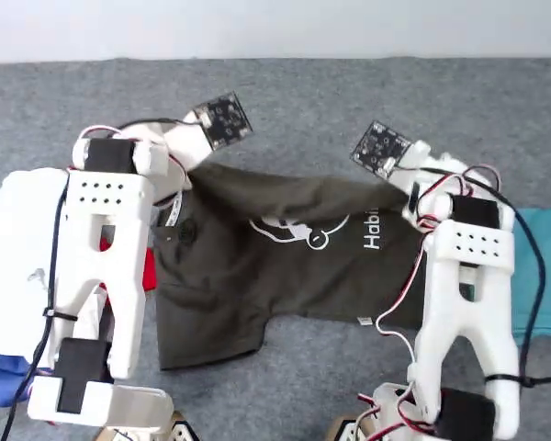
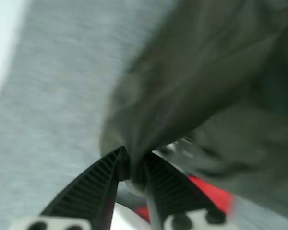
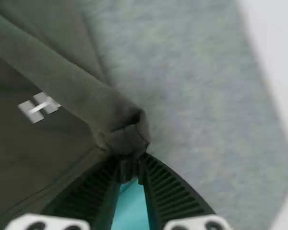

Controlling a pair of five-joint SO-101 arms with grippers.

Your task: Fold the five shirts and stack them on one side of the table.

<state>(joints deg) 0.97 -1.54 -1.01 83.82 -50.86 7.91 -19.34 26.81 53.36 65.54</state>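
Olive shirt (image 1: 285, 276) sits centre frame in the high view, on the grey tabletop (image 1: 349, 101). It's rumpled, with a raised fold along its upper edge. White graphic on the chest, white lettering running sideways and partly under my right arm, small white label at the lower hem. Left jaws pinched tight on the upper-left corner, right jaws on the upper-right corner — both closed on cloth.

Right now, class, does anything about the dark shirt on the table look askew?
Yes. The dark shirt lies crooked and rumpled: its far edge is bunched into a ridge between the left gripper and the right gripper, each shut on a pinch of cloth.
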